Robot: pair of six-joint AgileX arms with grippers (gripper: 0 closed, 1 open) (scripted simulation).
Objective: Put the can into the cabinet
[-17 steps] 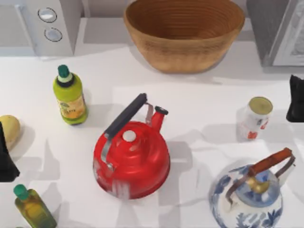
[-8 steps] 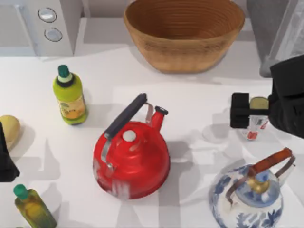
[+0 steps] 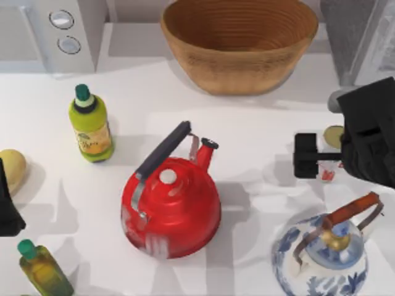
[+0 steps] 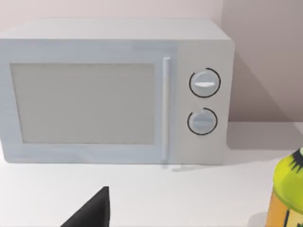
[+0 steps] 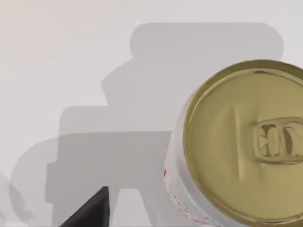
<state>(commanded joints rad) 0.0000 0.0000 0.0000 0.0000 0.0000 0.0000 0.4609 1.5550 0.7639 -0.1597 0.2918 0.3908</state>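
The right end effector (image 3: 327,154) reaches in from the tabletop's right edge, poised directly over the upright can (image 3: 333,137); whether its fingers are apart cannot be told.

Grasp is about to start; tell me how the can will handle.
The can stands upright, small and narrow, so a sideways nudge from the right hand could tip it. On its round side it would likely roll. Its smooth wall looks slippery, probably light.

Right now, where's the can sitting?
In the top view the can stands at the table's right side, mostly covered by the right end effector, above the blue-and-white kettle and below the cabinet.
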